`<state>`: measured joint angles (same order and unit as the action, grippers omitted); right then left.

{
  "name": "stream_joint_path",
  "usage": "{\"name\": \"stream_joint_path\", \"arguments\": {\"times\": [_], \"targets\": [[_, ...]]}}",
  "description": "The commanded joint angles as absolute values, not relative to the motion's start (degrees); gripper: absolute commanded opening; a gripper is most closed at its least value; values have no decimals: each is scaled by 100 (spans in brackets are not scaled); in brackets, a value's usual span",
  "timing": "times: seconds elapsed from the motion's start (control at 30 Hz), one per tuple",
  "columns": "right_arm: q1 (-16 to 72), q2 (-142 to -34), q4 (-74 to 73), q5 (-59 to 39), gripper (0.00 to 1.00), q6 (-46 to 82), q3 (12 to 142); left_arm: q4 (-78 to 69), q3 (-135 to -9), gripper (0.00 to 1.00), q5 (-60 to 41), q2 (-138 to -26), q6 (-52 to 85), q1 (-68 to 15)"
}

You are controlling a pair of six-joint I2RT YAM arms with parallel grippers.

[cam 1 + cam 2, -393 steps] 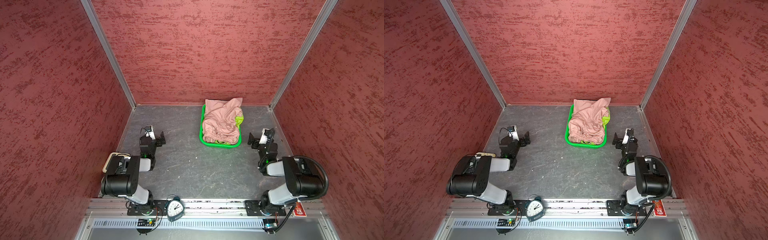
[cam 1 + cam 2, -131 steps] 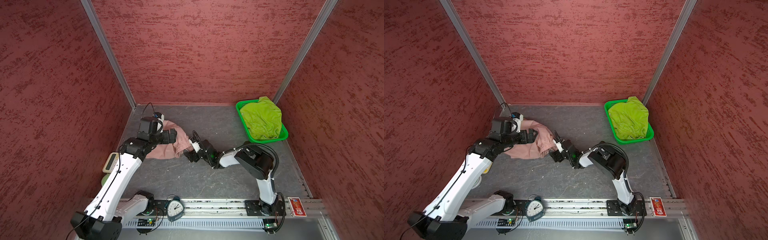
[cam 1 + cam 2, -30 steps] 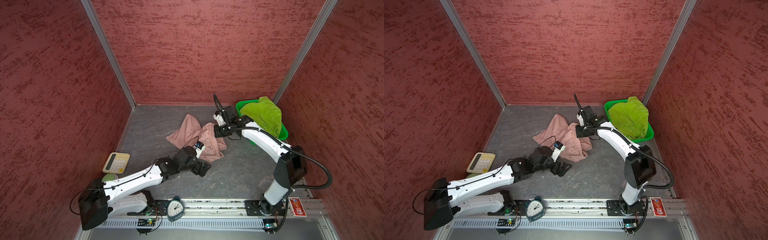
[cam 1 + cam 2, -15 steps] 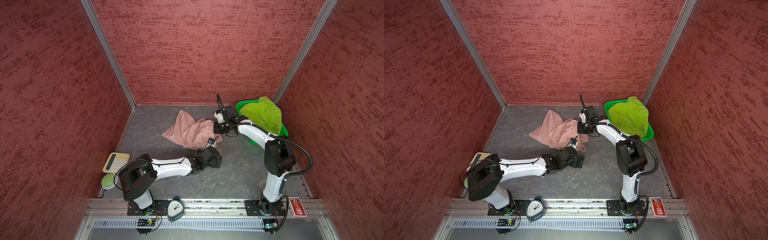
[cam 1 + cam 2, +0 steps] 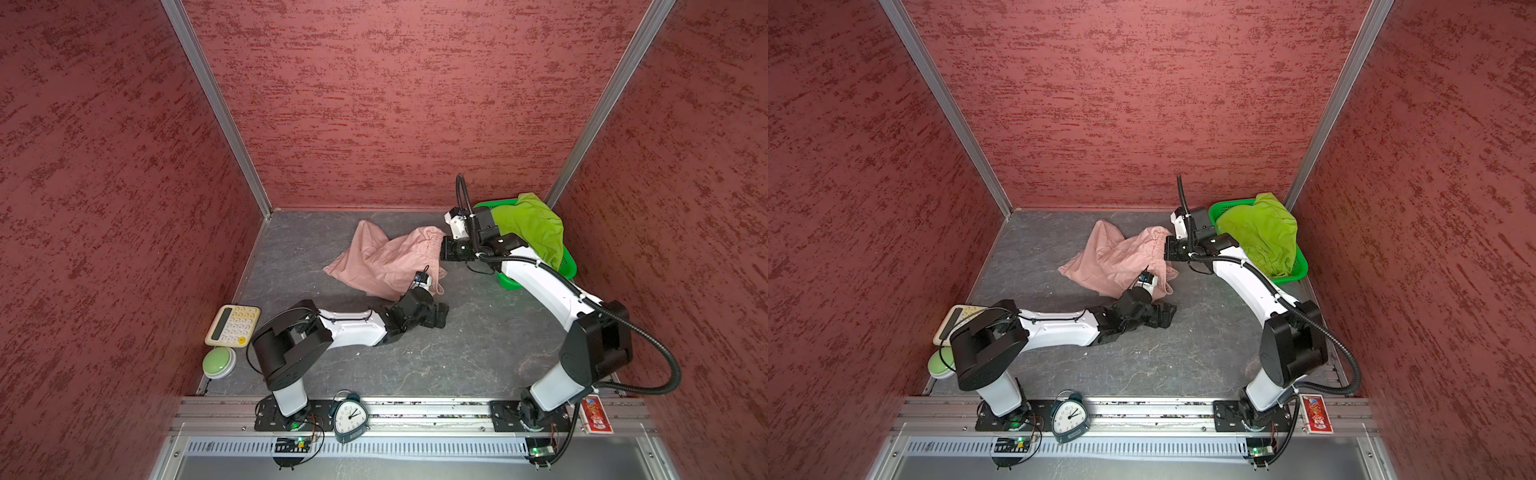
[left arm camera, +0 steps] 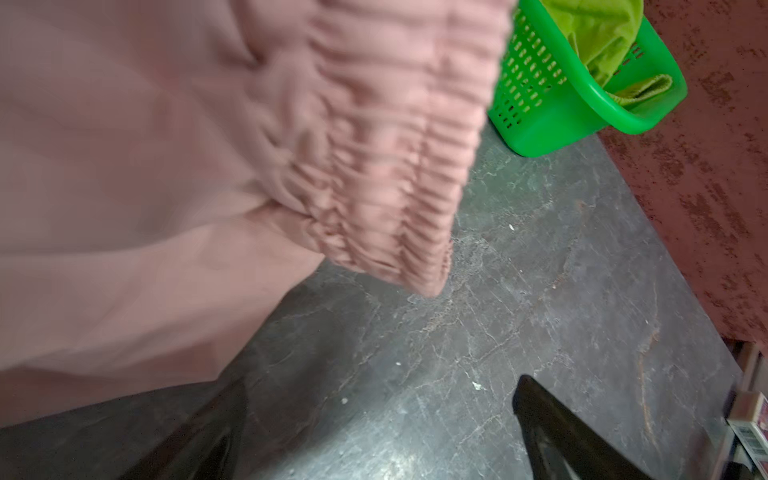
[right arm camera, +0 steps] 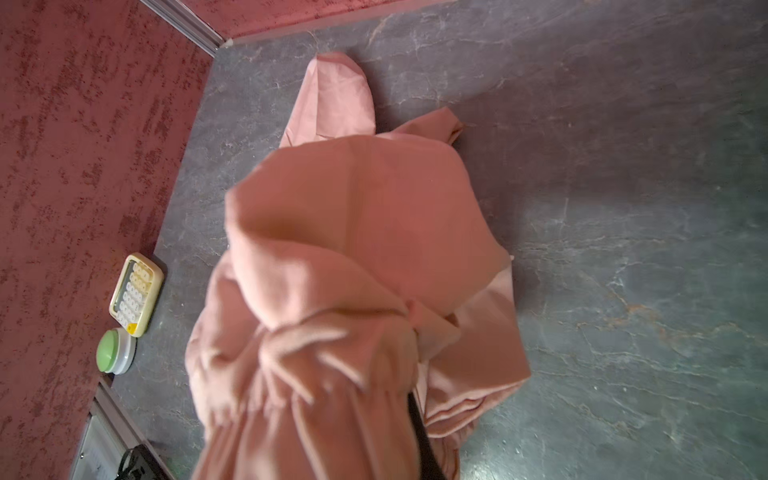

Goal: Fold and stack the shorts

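Your right gripper [image 5: 444, 250] is clamped on the waistband of the pink shorts [image 5: 386, 262] near 1 o'clock, seemingly holding that edge up for your left gripper [image 5: 440, 315], wide and empty at the cloth's 5 o'clock, while the lime green shorts [image 5: 532, 232] wait in the basket [image 5: 1296, 266] at 2 o'clock.

bright, even overhead light; both top views are sharp, with soft shadows on the worktop [image 5: 478, 353]. in both wrist views the pink shorts [image 6: 208, 166] are close and blurred, the worktop sharper.

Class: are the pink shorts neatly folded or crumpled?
Crumpled: the pink shorts lie bunched, with uneven creases, their waistband pinched by the right end effector.
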<state>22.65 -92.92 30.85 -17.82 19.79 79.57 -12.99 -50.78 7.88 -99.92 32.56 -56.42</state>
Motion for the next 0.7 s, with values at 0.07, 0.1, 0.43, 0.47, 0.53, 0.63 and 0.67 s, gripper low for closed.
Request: {"name": "stream_joint_path", "arguments": {"times": [0.07, 0.1, 0.43, 0.47, 0.53, 0.63, 0.67], "targets": [[2250, -9065, 2724, -1808, 0, 2192, 7617, -2005, -4856, 100, 747, -9844, 3321, -5648], [2249, -9041, 2710, -1802, 0, 2196, 7599, -1841, -4911, 99, 828, -9867, 3332, -5615], [2249, -8773, 2652, -1804, 0, 2285, 7454, -1372, -5683, 85, 1141, -10384, 3071, -5487], [2250, -8742, 2658, -1769, 0, 2279, 7453, -1240, -5765, 75, 1144, -10448, 3056, -5478], [2250, -8691, 2669, -1721, 0, 2261, 7458, -1064, -5861, 58, 1149, -10538, 3024, -5467], [2250, -8654, 2844, -1503, 0, 2136, 7550, -773, -5894, 17, 1201, -10469, 2826, -5419], [2249, -8642, 2950, -1363, 0, 2057, 7603, -550, -5891, 6, 1242, -10345, 2767, -5370]]}}
